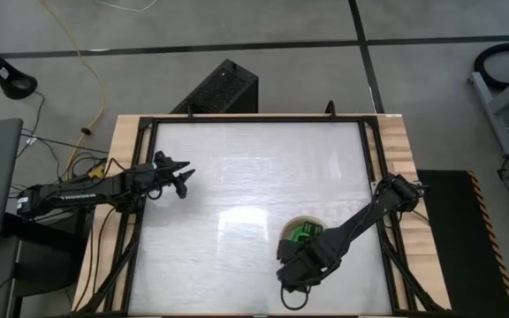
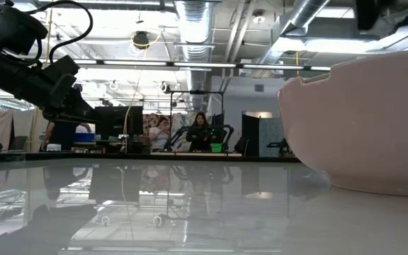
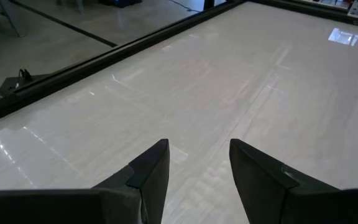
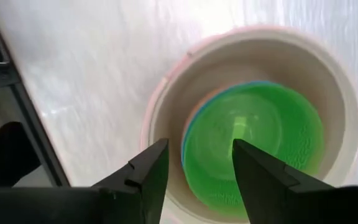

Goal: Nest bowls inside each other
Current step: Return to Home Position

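Note:
The bowls stand nested near the table's front right. The bright-green bowl sits innermost, with a thin light-blue rim showing around it. Both lie within a grey-beige bowl inside the cream-white bowl. The cream-white bowl rests on its base on the tabletop. My right gripper hangs open above the stack, pointing down, its fingers clear of the bowls. In the high view my right arm covers most of the stack; only part of the green bowl shows. My left gripper waits open at the table's left.
A black rail frame borders the white tabletop, which is bare across its middle and far side. A black box stands beyond the far edge. People and desks show in the room behind the table.

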